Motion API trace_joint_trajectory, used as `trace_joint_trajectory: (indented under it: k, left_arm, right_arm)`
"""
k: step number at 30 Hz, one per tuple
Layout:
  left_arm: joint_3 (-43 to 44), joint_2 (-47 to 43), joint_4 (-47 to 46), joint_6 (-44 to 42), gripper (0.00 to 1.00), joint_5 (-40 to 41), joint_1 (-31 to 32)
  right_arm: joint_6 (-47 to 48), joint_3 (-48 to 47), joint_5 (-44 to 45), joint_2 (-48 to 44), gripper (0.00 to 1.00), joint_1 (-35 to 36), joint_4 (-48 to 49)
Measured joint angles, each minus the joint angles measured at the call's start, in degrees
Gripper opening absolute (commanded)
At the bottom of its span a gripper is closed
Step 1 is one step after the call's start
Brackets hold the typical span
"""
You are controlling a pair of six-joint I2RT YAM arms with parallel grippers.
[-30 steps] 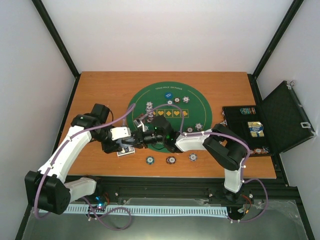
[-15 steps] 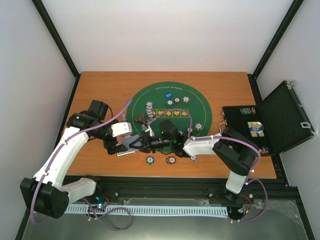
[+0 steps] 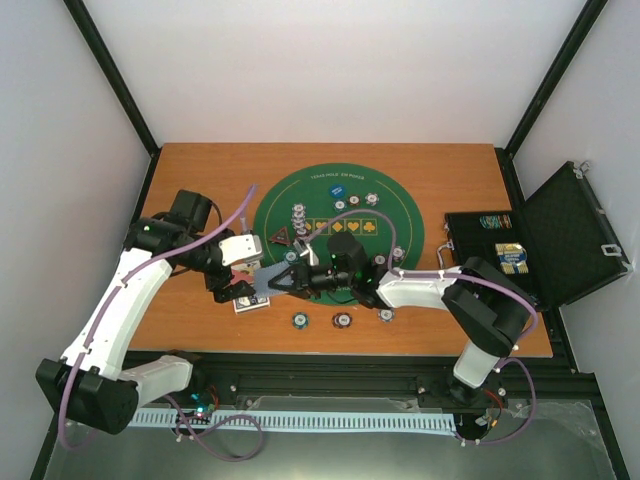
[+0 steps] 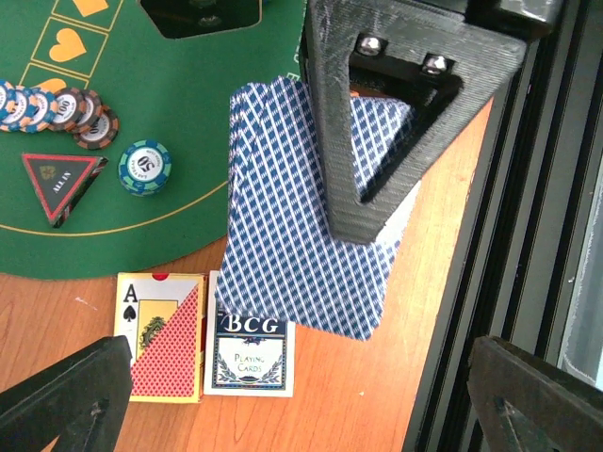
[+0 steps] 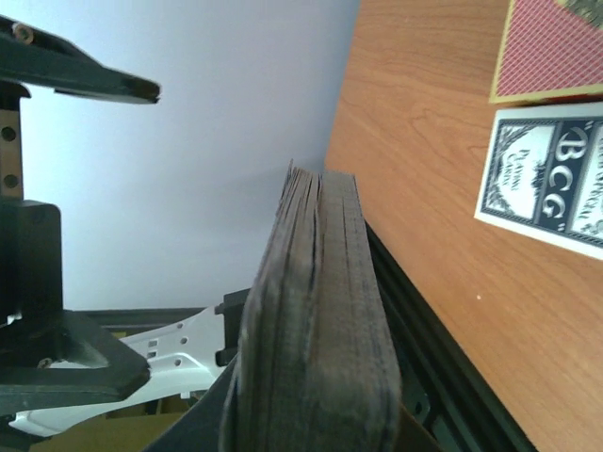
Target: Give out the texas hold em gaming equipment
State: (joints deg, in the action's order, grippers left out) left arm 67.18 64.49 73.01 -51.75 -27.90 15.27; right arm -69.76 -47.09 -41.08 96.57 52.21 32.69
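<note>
Left wrist view is the clearest one here. The deck of blue-backed cards point(image 4: 283, 226) hangs above the worktop point(image 4: 358, 400) right at the near-left rim of the green mat point(image 4: 188, 104). One black finger point(image 4: 330, 141) of the right hand point(image 3: 272, 283) lies across its back.

The other finger is hidden under the deck, so I only get half the clamp, but the right hand is clearly pinched on that deck. Card faces aren't visible at all.

The deck's long axis runs from the mat's rim out roughly along the worktop's near edge, slightly slanted. One short end overlaps the green and the other sits over bare wood.

The left hand point(image 4: 297, 386) is spread wide apart, its two fingers point(image 4: 66, 395) cut off at the bottom corners.

Just off the mat, beside the deck's outer end, lie a BCG card point(image 4: 250, 353) box and an ace card point(image 4: 160, 334) box half covered in red pattern. On the mat near the rim sit a teal chip point(image 4: 144, 167), a triangular marker point(image 4: 61, 184) and a row of chips point(image 4: 57, 105) cut off by the frame.

Right wrist view only gives the deck edge-on and blurry, with its own fingers out of sight.
</note>
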Motion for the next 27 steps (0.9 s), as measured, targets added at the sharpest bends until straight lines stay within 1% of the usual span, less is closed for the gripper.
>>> trace_joint_trajectory:
  k: [8,13,16,20,27]
  left_arm:
    - [1.8,1.1,0.9,0.2,1.00,0.4,0.0]
    - [1.8,1.3,1.1,0.2,1.00,0.3,0.0]
    - [1.4,1.4,-0.3,0.2,1.00,0.4,0.5]
    - [-0.5,1.4,-3.1,0.2,1.00,1.0,2.8]
    - [-5.7,1.4,-9.5,0.5,1.00,4.9,8.4]
  right_arm:
    - [2.8,-0.1,-1.9,0.0,0.03,-3.4,-1.9]
    - [6.1,-1.9,-2.5,0.1,0.03,-3.6,-6.8]
    - [6.8,-2.8,-2.7,0.1,0.03,-3.6,-7.7]
    - [6.6,-3.1,-2.8,0.1,0.03,-3.3,-7.7]
    - [4.5,-3.2,-2.9,0.1,0.03,-0.7,-6.1]
